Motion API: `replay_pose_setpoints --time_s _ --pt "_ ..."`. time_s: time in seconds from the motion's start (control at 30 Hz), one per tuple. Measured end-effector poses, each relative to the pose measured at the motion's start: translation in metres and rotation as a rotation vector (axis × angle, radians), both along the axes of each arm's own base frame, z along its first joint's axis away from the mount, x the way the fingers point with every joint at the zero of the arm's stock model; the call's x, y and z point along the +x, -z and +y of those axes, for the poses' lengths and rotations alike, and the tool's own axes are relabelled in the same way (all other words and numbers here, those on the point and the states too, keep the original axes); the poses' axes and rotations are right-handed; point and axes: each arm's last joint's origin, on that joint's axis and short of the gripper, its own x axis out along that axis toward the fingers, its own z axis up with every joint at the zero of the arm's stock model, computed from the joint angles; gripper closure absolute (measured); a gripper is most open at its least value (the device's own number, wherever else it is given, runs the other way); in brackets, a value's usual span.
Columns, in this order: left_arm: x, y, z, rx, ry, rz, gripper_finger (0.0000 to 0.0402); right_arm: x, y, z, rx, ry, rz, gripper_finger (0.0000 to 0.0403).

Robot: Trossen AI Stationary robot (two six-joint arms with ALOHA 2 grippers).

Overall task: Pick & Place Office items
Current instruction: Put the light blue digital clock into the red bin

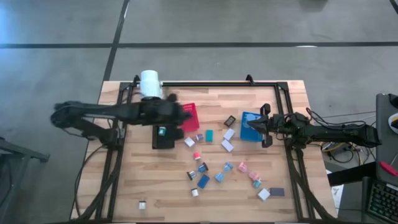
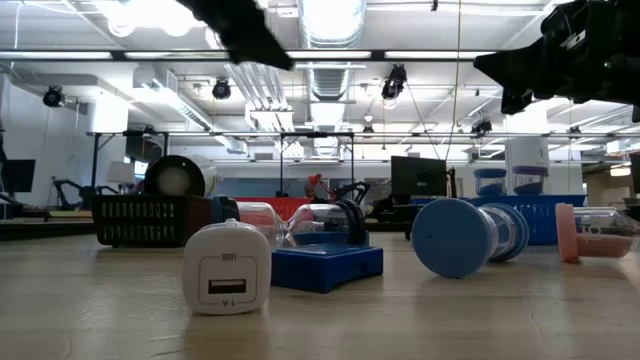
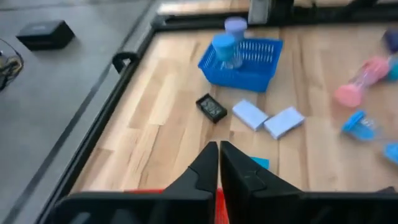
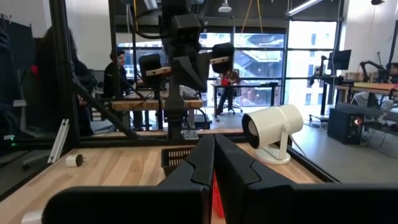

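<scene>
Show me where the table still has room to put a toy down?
Bare wood lies between the black bin and the lone white piece, and behind the blue bin. The middle, round the pink piece and blue block, is crowded.

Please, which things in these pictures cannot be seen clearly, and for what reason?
- Red bin, high view: the left arm covers most of it; its contents are hidden.
- Left gripper, left wrist view: shut; nothing shows between the fingers.
- Blue bin, high view: the right gripper overlaps its edge.
- Small office items, high view: too small to name.
- Both arms, low view: cut off by the top edge.
</scene>
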Motion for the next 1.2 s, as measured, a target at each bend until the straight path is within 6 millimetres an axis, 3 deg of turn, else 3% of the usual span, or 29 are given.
replay_pose_setpoints --time_s 0.1,0.23,0.47,0.77,1.2 --pt "0.036 0.004 0.001 0.012 0.052 0.132 0.0354 0.0 0.0 0.0 0.0 0.0 0.001 0.0394" --pt "0.077 0.024 0.0 -0.035 0.149 0.307 0.0304 0.0 0.001 0.0 0.003 0.0 0.015 0.0394" --pt "0.123 0.069 0.006 -0.052 0.242 0.51 0.0175 0.001 0.003 0.0 0.002 0.001 0.033 0.0394" --pt "0.142 0.114 0.017 -0.072 0.247 0.613 0.0015 0.001 0.004 0.0 -0.009 0.003 0.04 0.0394" --pt "0.149 0.143 0.034 -0.154 0.23 0.651 0.0003 0.001 0.004 0.0 -0.018 0.005 0.045 0.0394"
